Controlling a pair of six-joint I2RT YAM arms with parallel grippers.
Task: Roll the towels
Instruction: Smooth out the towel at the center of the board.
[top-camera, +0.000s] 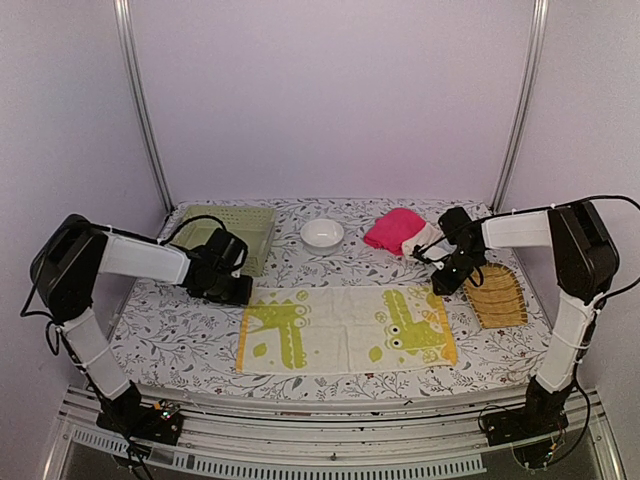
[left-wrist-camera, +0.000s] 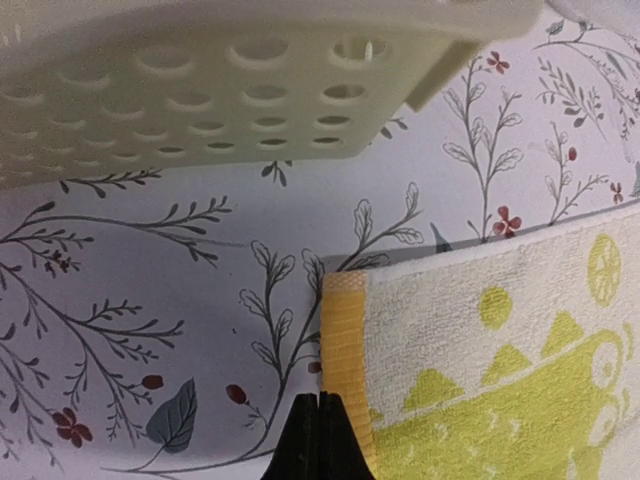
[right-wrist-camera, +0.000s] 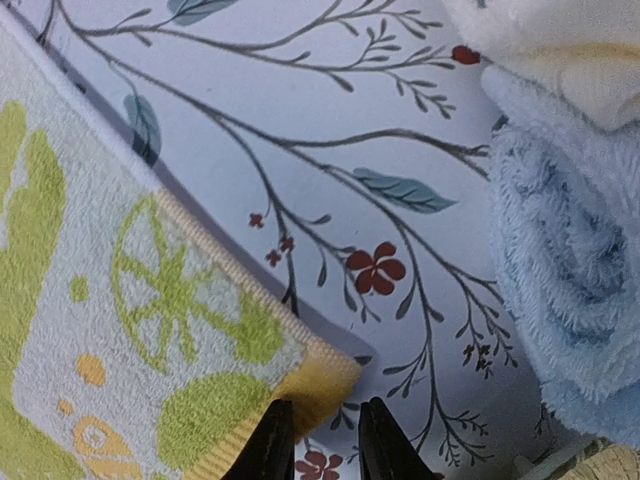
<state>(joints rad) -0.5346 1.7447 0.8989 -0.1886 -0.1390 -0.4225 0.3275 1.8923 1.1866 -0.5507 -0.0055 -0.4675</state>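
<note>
My left gripper (left-wrist-camera: 320, 402) is closed, its two black fingertips pressed together with no gap. They sit at the left short edge of the small cream terry towel with yellow-green cartoon animals and a yellow woven hem (top-camera: 345, 325). The tips meet that hem near its far corner, but I cannot tell whether any cloth is pinched between them. This towel lies spread flat across the middle of the floral-printed table cover (top-camera: 170, 335), its long side running left to right. Just beyond my left wrist stands the pale green perforated plastic basket (top-camera: 238, 228), apart from the towel.

My right gripper (right-wrist-camera: 322, 408) is slightly parted, and the floral cover shows through the narrow gap between the fingertips. The towel's far right corner lies just ahead of the tips, with one finger overlapping the hem's edge. Nothing is clamped.

In my right wrist view a fluffy pale blue towel (right-wrist-camera: 560, 270) lies rolled near that corner, apart from it. A soft cream-white towel (right-wrist-camera: 560, 50) rests against the top of the roll.

From above, the bright pink towel (top-camera: 392, 228) sits bunched at the back of the table, with the cream-white one touching its right side. A round white bowl (top-camera: 322, 233) stands between the basket and the pink towel. The yellow woven slatted tray (top-camera: 495, 295) lies to the right of the spread towel, beside my right gripper.
</note>
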